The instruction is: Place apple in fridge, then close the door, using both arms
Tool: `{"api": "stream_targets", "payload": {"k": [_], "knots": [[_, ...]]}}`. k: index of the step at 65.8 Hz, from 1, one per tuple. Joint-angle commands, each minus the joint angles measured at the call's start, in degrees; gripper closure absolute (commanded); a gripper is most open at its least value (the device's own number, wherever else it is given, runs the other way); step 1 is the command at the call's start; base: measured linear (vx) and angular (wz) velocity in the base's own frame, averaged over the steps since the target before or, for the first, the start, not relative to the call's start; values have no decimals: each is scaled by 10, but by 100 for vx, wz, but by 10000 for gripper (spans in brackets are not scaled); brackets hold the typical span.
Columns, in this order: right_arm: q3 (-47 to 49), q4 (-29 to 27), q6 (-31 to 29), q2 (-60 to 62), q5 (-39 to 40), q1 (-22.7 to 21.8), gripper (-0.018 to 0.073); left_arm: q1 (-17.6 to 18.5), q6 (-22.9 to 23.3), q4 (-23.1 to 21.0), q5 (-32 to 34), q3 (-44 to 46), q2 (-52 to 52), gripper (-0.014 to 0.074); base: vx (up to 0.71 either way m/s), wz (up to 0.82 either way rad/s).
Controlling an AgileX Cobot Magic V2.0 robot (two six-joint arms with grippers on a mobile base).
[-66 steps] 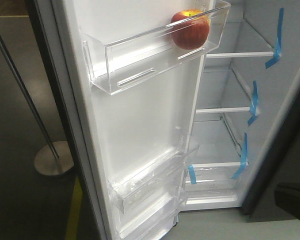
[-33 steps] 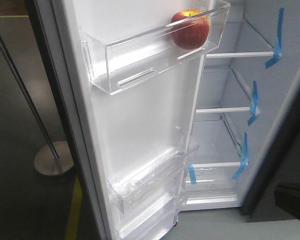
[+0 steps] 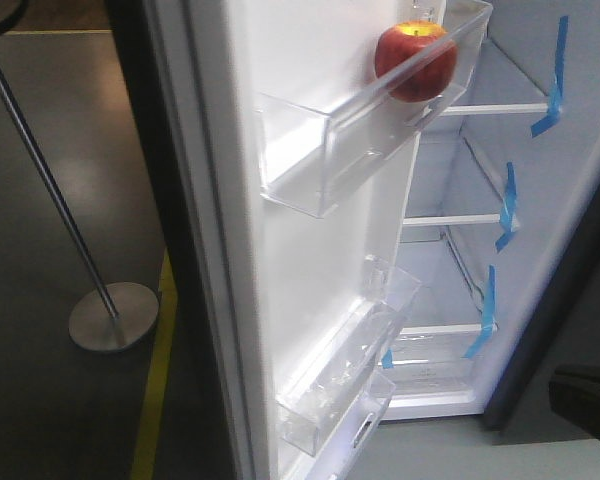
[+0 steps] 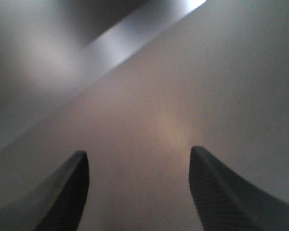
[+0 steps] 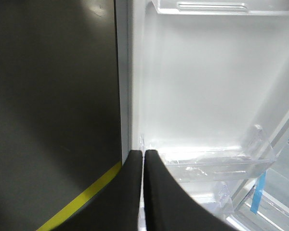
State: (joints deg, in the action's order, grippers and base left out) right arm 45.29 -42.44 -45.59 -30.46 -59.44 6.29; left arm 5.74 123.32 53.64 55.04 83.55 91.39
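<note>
Sitting in the door's (image 3: 310, 260) top bin (image 3: 320, 170) is your apple (image 3: 415, 60), fridge (image 3: 450, 170) open. Your left end effector (image 4: 137, 156) is spread before a blurry grey panel (image 4: 183, 96); your right end effector (image 5: 143, 153) is pressed together by the door's edge.

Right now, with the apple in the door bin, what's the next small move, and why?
Probably push the door toward the fridge with the open left gripper. The apple already sits in the upper door bin, the door stands open with the shelves showing, and the gripper's tips are before the grey panel.
</note>
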Motion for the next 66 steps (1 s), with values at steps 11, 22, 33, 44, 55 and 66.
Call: {"api": "stream_targets", "payload": {"k": [11, 22, 33, 44, 55, 66], "knots": [[13, -31, -7, -4, 38, 0, 562, 112, 0, 93, 112, 19, -24, 150, 0, 0], [13, -41, 4, -4, 84, 0, 562, 164, 0, 225, 149, 19, -26, 165, 0, 0], [13, -17, 54, -4, 185, 0, 547, 168, 0, 334, 172, 19, -35, 213, 0, 0], [15, 43, 79, -18, 278, 0, 448, 166, 0, 441, 164, 19, -53, 259, 0, 0], [33, 103, 110, -75, 377, -4, 228, 160, 0, 500, 154, 18, -63, 298, 0, 0], [73, 157, 151, -187, 472, -37, -6, 141, 0, 500, 146, 18, -62, 315, 0, 0]]}}
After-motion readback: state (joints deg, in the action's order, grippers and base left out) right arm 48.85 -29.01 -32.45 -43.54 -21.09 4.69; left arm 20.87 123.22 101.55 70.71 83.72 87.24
